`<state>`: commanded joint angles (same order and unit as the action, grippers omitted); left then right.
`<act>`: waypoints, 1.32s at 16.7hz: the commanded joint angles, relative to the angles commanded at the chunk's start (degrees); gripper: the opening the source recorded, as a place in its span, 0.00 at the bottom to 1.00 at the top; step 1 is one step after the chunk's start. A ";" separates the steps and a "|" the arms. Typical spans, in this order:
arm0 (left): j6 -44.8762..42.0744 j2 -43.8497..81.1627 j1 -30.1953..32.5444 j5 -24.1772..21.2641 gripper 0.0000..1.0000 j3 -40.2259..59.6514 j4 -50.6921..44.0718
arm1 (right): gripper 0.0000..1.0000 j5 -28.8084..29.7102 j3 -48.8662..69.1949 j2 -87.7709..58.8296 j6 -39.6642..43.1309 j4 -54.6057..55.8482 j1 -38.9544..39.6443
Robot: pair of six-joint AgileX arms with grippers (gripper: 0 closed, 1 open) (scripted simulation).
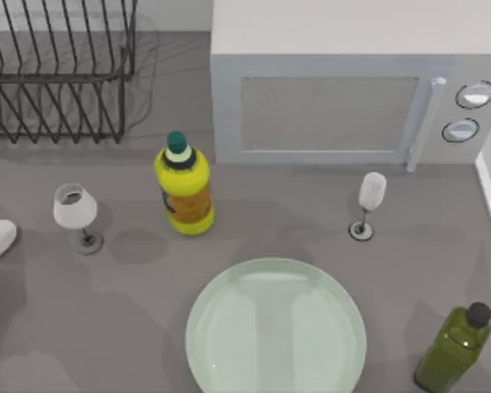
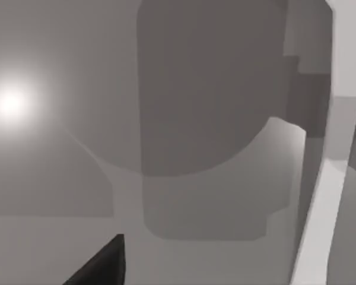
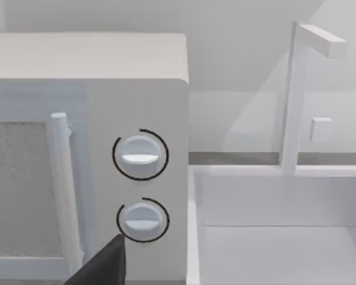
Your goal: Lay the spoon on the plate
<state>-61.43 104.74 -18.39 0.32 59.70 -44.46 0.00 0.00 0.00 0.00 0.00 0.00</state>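
Top view: plate (image 1: pixel 276 332) cut off by the picture's bottom edge, bare grey counter around; tool state cannot be told.

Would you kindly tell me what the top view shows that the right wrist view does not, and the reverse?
Top view alone: the plate near the table's front edge, a yellow bottle, two wine glasses, a green bottle and a wire rack. Right wrist view alone: a white sink with its faucet beside the microwave. Both share the microwave with its two dials.
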 joint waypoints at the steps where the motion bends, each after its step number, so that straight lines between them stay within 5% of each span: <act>1: -0.07 1.20 -0.05 -0.01 1.00 -1.39 2.65 | 1.00 0.00 0.00 0.00 0.00 0.00 0.00; 8: -0.24 3.65 -0.18 -0.02 1.00 -4.14 7.33 | 1.00 0.00 0.00 0.00 0.00 0.00 0.00; 21: -0.24 3.65 -0.18 -0.02 0.02 -4.14 7.33 | 1.00 0.00 0.00 0.00 0.00 0.00 0.00; 22: -0.24 3.65 -0.18 -0.02 0.00 -4.14 7.33 | 1.00 0.00 0.00 0.00 0.00 0.00 0.00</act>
<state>-61.66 108.38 -18.57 0.30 55.56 -37.13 0.00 0.00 0.00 0.00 0.00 0.00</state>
